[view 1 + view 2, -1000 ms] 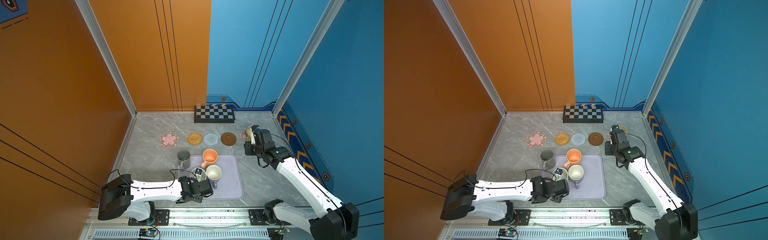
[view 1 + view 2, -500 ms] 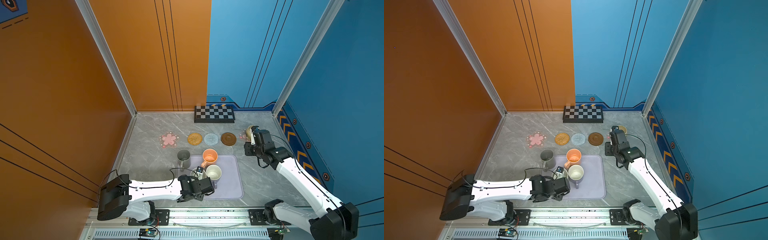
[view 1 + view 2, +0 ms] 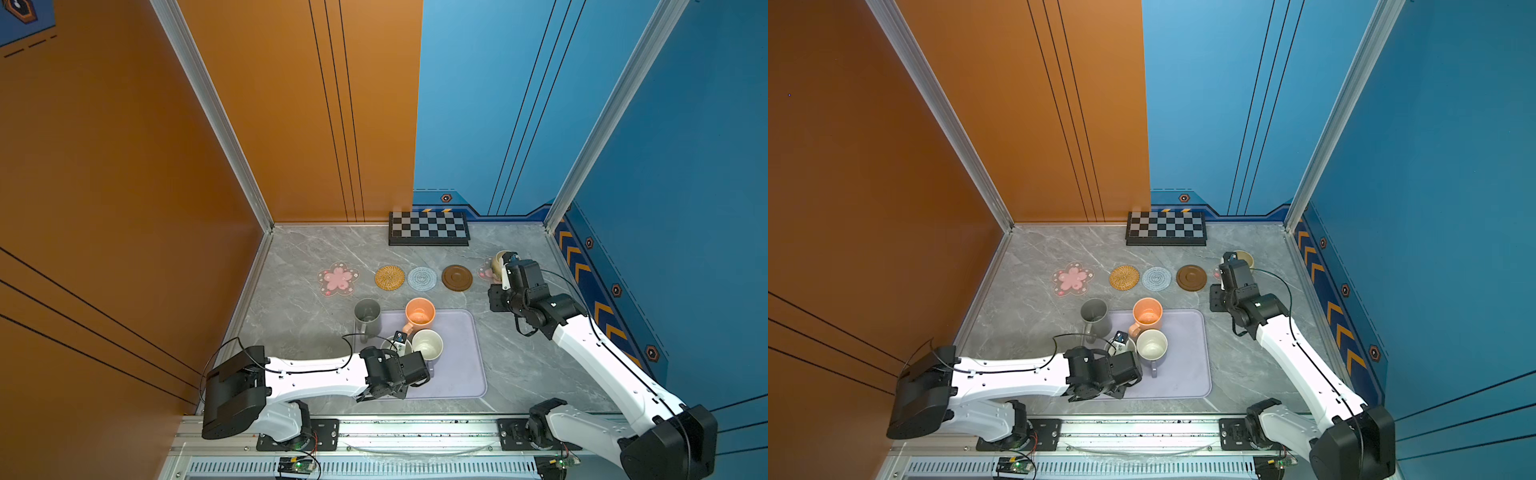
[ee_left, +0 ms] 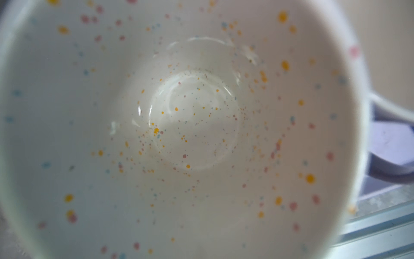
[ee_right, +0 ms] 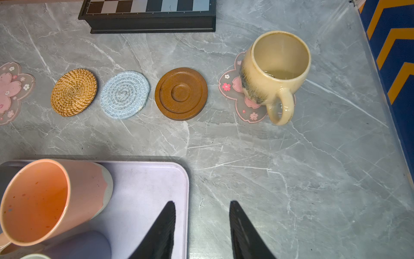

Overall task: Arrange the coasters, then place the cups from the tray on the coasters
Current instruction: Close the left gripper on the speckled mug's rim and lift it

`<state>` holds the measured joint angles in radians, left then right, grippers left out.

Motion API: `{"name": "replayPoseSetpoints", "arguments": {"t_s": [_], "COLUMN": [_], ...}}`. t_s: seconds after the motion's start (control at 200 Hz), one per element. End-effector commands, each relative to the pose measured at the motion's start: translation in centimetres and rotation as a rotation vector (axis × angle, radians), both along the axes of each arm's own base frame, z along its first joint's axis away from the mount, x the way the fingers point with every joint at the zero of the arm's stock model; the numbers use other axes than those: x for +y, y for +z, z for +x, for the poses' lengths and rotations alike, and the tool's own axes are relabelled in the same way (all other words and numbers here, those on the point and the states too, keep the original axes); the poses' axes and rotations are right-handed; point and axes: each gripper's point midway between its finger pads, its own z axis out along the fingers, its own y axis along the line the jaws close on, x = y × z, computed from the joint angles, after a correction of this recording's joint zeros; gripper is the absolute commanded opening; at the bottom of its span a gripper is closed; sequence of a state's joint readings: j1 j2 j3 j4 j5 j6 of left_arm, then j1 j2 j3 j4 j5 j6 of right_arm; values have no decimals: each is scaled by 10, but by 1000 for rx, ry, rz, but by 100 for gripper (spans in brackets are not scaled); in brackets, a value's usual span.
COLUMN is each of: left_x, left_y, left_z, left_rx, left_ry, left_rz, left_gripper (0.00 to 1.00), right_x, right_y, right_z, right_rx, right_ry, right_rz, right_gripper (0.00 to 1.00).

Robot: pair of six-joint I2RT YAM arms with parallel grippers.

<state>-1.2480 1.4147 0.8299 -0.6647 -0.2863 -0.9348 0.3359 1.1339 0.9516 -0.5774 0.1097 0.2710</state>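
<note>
Left gripper (image 3: pixel 399 338) sits at the rim of the speckled mug (image 4: pixel 192 121) on the tray (image 3: pixel 457 374), lower centre; whether it grips, I cannot tell. Right gripper (image 5: pixel 202 224) gapes empty. The beige mug (image 3: pixel 497 262) stands on a flower coaster (image 5: pixel 230 89), right of centre.

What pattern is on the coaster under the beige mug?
The coaster has pink blossoms on clear; right wrist view shows best.

Left arm (image 3: pixel 316 372): white, stretched low, wrist pitched down; left gripper (image 3: pixel 397 343) state not discernible | Right arm (image 3: pixel 602 353): white, extended forward; right gripper (image 5: pixel 201 203) jaws apart, empty.
</note>
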Motion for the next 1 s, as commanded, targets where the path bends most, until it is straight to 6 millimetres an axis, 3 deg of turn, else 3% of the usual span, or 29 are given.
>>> {"name": "replayPoseSetpoints", "arguments": {"t_s": [0.0,0.641,0.871,0.996], "left_x": [4,14,15,14], "left_y": [3,2,1,3], "left_z": [6,12,12,13], "left_rx": [-11,-9,-11,-15], "left_ry": [23,84,87,81], "left_rz": [21,10,15,12], "left_gripper": [37,15,0,0], "right_x": [-1,3,3,3], "right_y": [-5,-12,-10,-11], "right_z": [-2,3,3,3], "right_rx": [31,58,55,57], "right_ry": [-10,-4,-4,-6], "right_rz": [-14,-16,-13,-15], "right_gripper": [43,42,42,42]}}
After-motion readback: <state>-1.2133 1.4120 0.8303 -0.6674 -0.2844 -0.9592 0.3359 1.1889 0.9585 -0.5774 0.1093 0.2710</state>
